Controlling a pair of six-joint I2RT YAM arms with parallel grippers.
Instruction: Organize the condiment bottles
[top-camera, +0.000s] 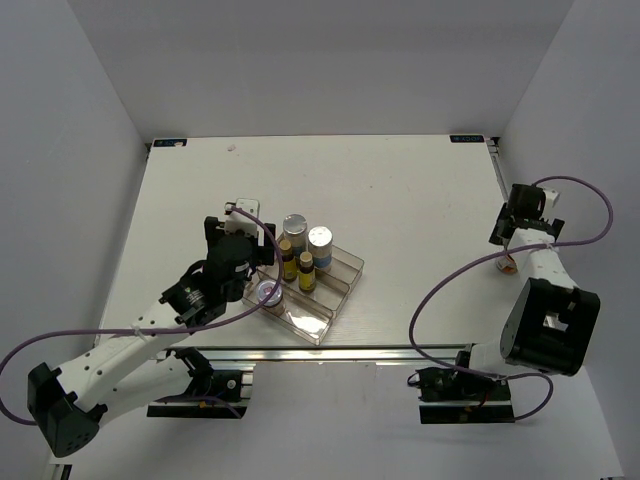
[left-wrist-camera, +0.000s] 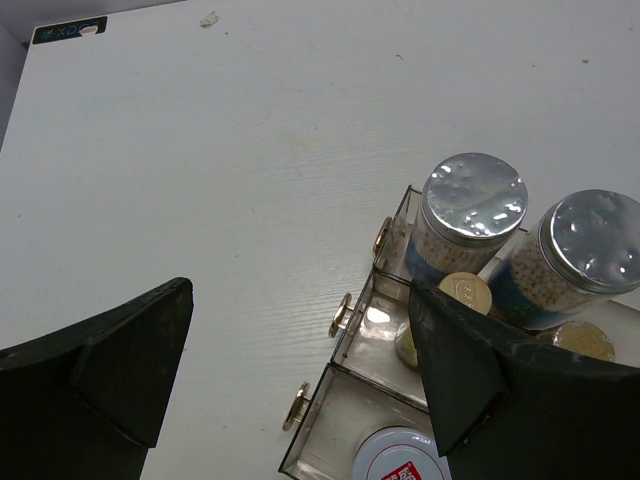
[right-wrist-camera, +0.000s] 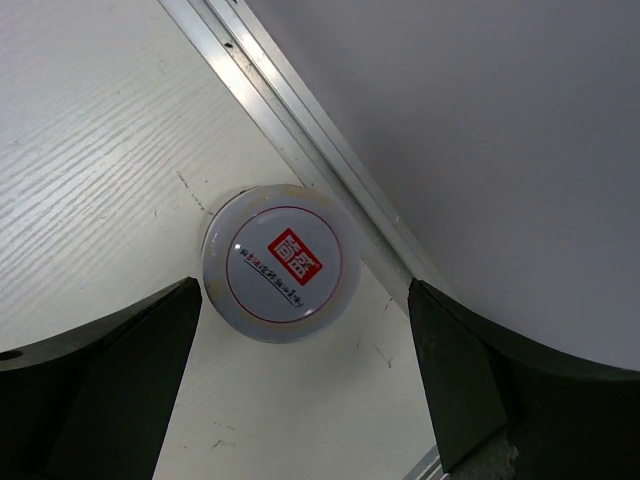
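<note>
A clear compartment tray (top-camera: 343, 283) holds five condiment bottles. Two silver-capped cylinders (top-camera: 294, 226) (top-camera: 320, 240) stand in its far row. Two slim yellow bottles (top-camera: 287, 258) (top-camera: 306, 272) stand in the middle row, and one white-lidded jar (top-camera: 267, 293) in the near row. My left gripper (top-camera: 241, 228) is open and empty just left of the tray. In the left wrist view (left-wrist-camera: 300, 290) its right finger (left-wrist-camera: 470, 370) overlaps the tray (left-wrist-camera: 345, 345). The second white-lidded jar (right-wrist-camera: 283, 262) stands at the table's right edge. My right gripper (right-wrist-camera: 305, 290) is open above it, a finger on each side.
An aluminium rail (right-wrist-camera: 300, 130) and the grey side wall run right beside the right-hand jar (top-camera: 507, 263). The tray has gold knobs (left-wrist-camera: 297, 405) on its left side. Purple cables loop from both arms over the near part of the table.
</note>
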